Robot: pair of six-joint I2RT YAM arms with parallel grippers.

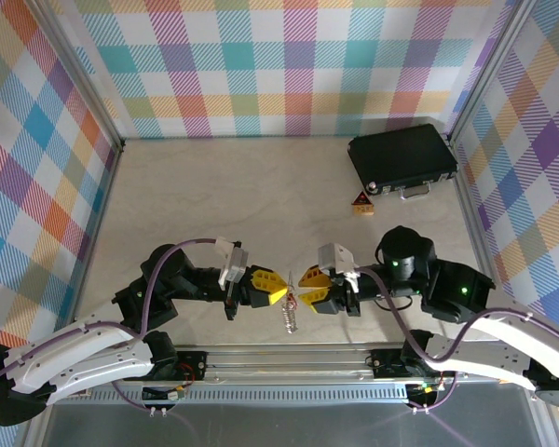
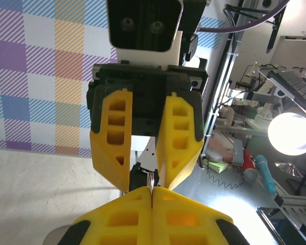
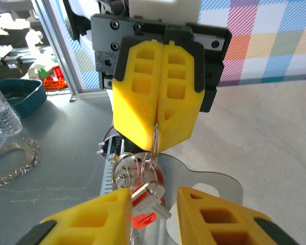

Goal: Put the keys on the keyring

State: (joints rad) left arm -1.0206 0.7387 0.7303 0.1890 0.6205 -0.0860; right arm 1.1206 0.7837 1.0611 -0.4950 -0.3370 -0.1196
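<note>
Silvery keyring (image 1: 291, 321) hangs pinched in my left claw's (image 3: 156, 133) closed tips, above the tabletop's near edge. My right claw (image 3: 153, 217) gapes, red key (image 3: 143, 220) dangling just beyond its tips.

The keyring (image 3: 154, 145) is glossy silvery metal. Below the keyring, the key (image 3: 143, 220) has a shiny red plastic head. Above it, the left end effector (image 3: 155, 131) is matt yellow plastic.

Keyring (image 1: 292, 315) dangles between left pincer (image 1: 281, 291) and right pincer (image 1: 304, 287), bench (image 1: 214, 186) front — case (image 1: 402, 158) far right, block (image 1: 361, 202) before it.
</note>
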